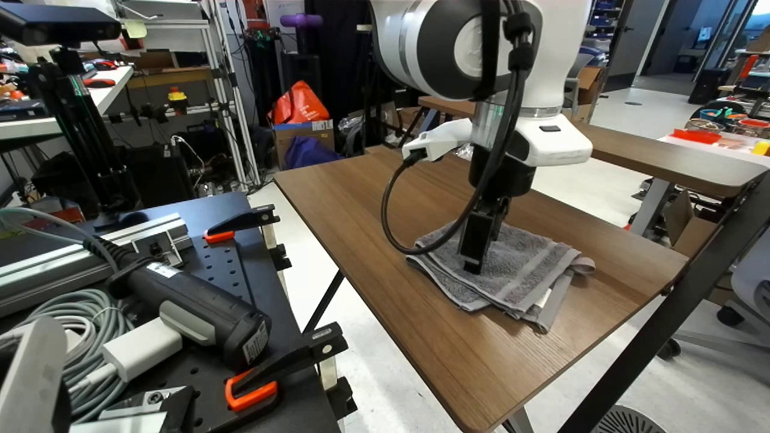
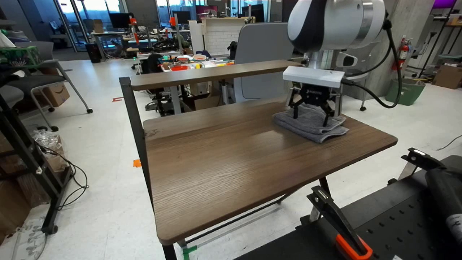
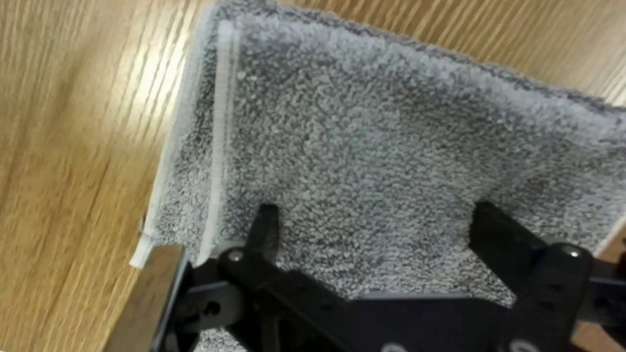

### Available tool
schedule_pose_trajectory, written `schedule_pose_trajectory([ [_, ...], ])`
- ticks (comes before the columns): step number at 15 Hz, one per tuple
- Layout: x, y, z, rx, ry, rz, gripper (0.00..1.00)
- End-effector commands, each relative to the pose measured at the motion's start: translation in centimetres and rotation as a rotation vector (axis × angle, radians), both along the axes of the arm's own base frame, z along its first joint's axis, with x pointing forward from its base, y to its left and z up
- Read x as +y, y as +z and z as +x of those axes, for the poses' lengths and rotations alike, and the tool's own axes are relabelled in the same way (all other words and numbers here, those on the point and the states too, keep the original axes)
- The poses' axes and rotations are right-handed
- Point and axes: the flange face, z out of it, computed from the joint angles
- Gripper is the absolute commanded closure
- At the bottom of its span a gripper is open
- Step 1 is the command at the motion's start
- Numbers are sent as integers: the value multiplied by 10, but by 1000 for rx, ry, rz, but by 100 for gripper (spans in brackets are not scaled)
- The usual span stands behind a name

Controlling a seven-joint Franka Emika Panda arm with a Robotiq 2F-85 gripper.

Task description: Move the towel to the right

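Observation:
The grey folded towel [image 1: 529,261] lies on the brown tabletop [image 1: 367,204]. In an exterior view it sits near the table's right end [image 2: 303,124], with its layered edges stacked. My gripper [image 2: 310,121] is right over the towel and points down. Its two black fingers stand apart, with no cloth bunched between them. The fingertips are at the towel's upper surface; I cannot tell whether they press into it. In the wrist view the towel [image 3: 362,137] fills most of the picture, and the open fingers [image 3: 376,209] straddle its middle. The towel's near part is hidden behind the gripper body.
A raised brown shelf [image 2: 209,75] runs along one long side of the table, held by a dark slanted post [image 2: 135,126]. A black workbench [image 1: 222,264] with orange-tipped clamps, coiled cable and a handheld device stands beside the opposite side, across a gap.

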Motion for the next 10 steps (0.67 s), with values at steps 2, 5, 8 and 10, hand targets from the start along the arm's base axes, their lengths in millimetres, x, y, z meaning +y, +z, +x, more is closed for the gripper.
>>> schedule_pose_trajectory([
  [2, -8, 19, 0, 14, -33, 29, 0],
  [5, 22, 60, -11, -27, 56, 80, 0],
  [8, 27, 51, -1, -22, 74, 61, 0],
  [10, 34, 66, -7, -21, 93, 72, 0],
])
